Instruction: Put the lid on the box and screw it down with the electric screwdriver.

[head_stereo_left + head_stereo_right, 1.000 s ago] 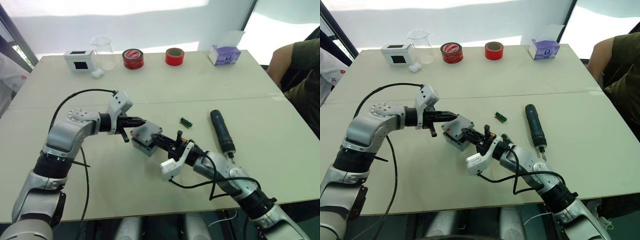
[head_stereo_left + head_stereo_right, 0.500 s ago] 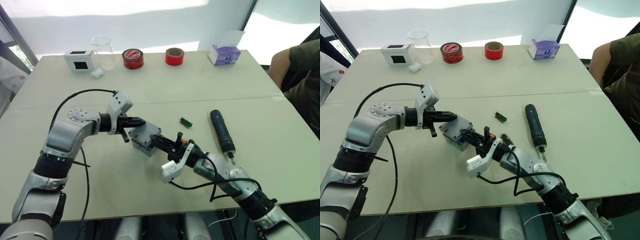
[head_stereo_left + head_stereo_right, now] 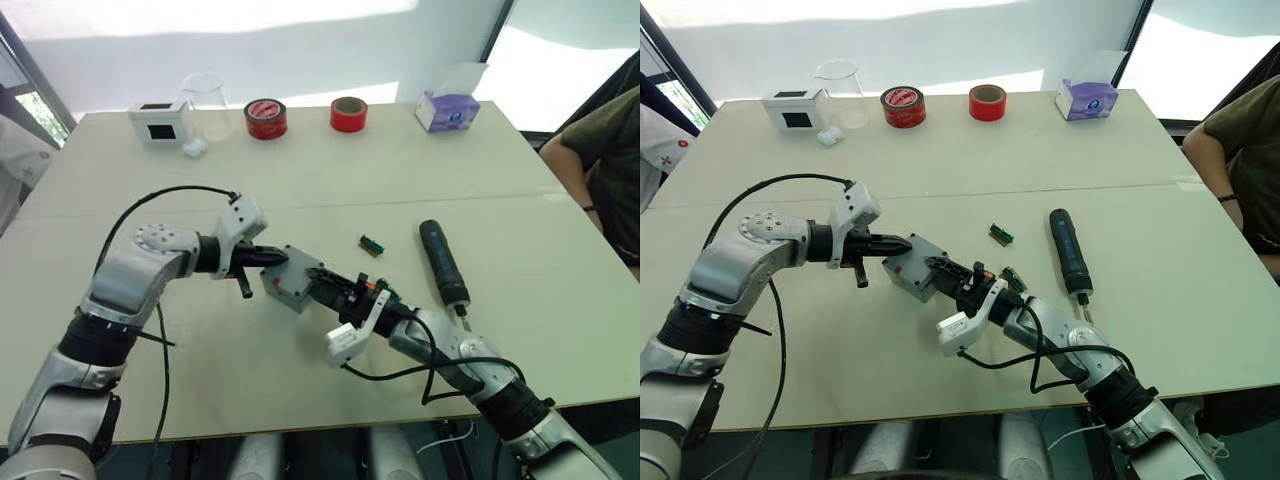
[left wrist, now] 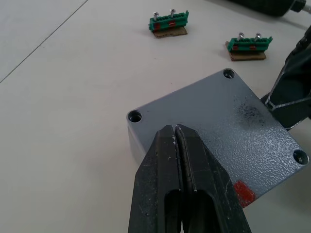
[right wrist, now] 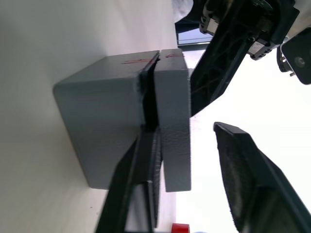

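The pale beige tabletop [image 3: 520, 170] carries the whole job. At centre frame of the head views sits the small square grey plastic box [image 3: 291, 280] with the flat grey plastic lid [image 4: 228, 121] already resting on it; the right wrist view shows a dark seam between the two, so the lid appears laid on, not fastened. The step in hand is judged to be seating and squaring the lid.

The left hand [image 3: 272, 257] has its two black fingers clenched together, empty, with the tips over the lid's near edge. The right hand [image 3: 330, 279] is spread, one finger along the seam and the other clear of the lid face, grasping nothing.

The long black cylindrical electric screwdriver [image 3: 443, 262] lies untouched, right of centre. The next move calls for picking it up and meeting a corner hole [image 4: 134, 117]; the holes look empty.

The clear glass beaker [image 3: 204, 103], upper left, looks empty.
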`<state>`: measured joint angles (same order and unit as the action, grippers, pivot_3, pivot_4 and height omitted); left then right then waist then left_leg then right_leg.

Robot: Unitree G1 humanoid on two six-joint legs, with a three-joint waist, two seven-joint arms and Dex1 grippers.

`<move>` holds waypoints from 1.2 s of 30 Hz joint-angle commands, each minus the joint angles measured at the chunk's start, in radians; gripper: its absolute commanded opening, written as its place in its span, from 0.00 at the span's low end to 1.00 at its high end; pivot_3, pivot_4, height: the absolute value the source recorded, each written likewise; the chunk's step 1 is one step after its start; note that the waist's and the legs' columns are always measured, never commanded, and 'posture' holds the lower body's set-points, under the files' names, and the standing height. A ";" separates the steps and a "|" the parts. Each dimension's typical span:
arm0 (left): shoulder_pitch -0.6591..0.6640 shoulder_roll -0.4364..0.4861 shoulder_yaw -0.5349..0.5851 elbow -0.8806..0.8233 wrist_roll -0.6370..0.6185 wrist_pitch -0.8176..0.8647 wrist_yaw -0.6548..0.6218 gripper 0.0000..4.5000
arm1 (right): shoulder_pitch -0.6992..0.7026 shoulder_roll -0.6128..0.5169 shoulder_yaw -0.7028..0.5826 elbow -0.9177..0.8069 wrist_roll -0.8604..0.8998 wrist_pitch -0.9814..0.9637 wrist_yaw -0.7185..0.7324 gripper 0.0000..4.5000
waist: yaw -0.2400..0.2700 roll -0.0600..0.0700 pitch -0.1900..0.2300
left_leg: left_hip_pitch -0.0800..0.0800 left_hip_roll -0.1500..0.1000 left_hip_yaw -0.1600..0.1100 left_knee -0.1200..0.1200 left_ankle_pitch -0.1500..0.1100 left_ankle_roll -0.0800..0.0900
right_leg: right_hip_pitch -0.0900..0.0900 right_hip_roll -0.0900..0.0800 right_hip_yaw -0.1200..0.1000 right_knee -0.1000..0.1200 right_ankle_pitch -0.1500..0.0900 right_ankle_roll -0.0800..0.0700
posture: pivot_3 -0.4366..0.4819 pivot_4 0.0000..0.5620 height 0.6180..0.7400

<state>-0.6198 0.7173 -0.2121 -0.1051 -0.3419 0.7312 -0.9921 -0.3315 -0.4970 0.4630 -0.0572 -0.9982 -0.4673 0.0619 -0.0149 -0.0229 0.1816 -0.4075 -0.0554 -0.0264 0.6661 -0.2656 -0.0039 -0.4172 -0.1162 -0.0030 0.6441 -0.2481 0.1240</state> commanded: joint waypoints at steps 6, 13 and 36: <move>0.063 -0.003 -0.091 0.046 0.111 -0.066 0.005 0.00 | 0.029 -0.040 -0.030 -0.067 0.042 -0.005 0.037 0.85 | 0.003 0.002 -0.002 | 0.018 0.001 -0.001 -0.004 -0.006 0.009 | 0.020 0.001 -0.001 -0.008 -0.002 0.000 | 0.48 0.27 1.00; 0.088 -0.019 -0.097 0.066 0.137 -0.096 0.013 0.00 | 0.103 -0.084 -0.090 -0.188 0.133 -0.011 0.100 0.85 | 0.010 0.003 -0.004 | 0.018 0.001 -0.001 -0.004 -0.007 0.011 | 0.022 0.000 -0.001 -0.011 -0.002 0.000 | 0.48 0.27 1.00; 0.116 -0.005 0.227 0.067 -0.038 -0.040 0.087 0.00 | 0.183 0.064 -0.190 -0.521 1.105 1.083 0.615 0.01 | 0.006 0.005 -0.010 | 0.016 0.002 -0.003 -0.004 -0.008 0.013 | 0.020 0.000 -0.002 -0.012 -0.002 0.001 | 0.48 0.27 1.00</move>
<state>-0.5056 0.6983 0.0387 -0.0419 -0.4098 0.7271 -0.8944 -0.1277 -0.4399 0.2638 -0.5300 0.0654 0.5437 0.6624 -0.0088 -0.0175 0.1713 -0.3917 -0.0539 -0.0296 0.6617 -0.2738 0.0090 -0.3971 -0.1167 -0.0048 0.6317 -0.2502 0.1252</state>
